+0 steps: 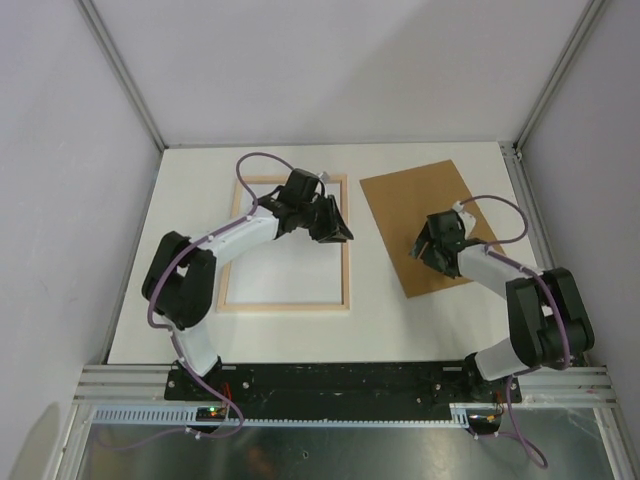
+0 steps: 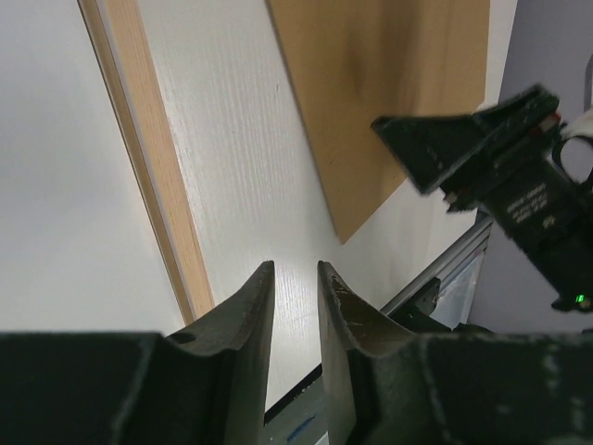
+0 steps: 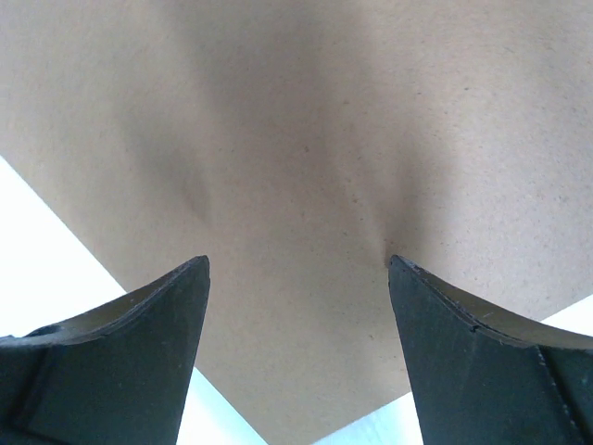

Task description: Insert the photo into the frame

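The frame [image 1: 286,303] lies flat on the table with its pale wood side up, and a plain white surface fills its opening. The photo's printed side shows in no view. My left gripper [image 1: 335,232] hovers over the frame's right rail [image 2: 153,148] near its middle. Its fingers [image 2: 296,269] stand a narrow gap apart with nothing between them. My right gripper [image 1: 425,248] hangs just above the brown backing board [image 1: 425,215], wide open [image 3: 298,264] and empty. The board [image 3: 306,120] fills most of the right wrist view.
The backing board [image 2: 389,83] lies tilted to the right of the frame, with a strip of white table [image 2: 250,167] between them. Enclosure posts and walls stand at the back and sides. The right arm [image 2: 519,176] shows in the left wrist view.
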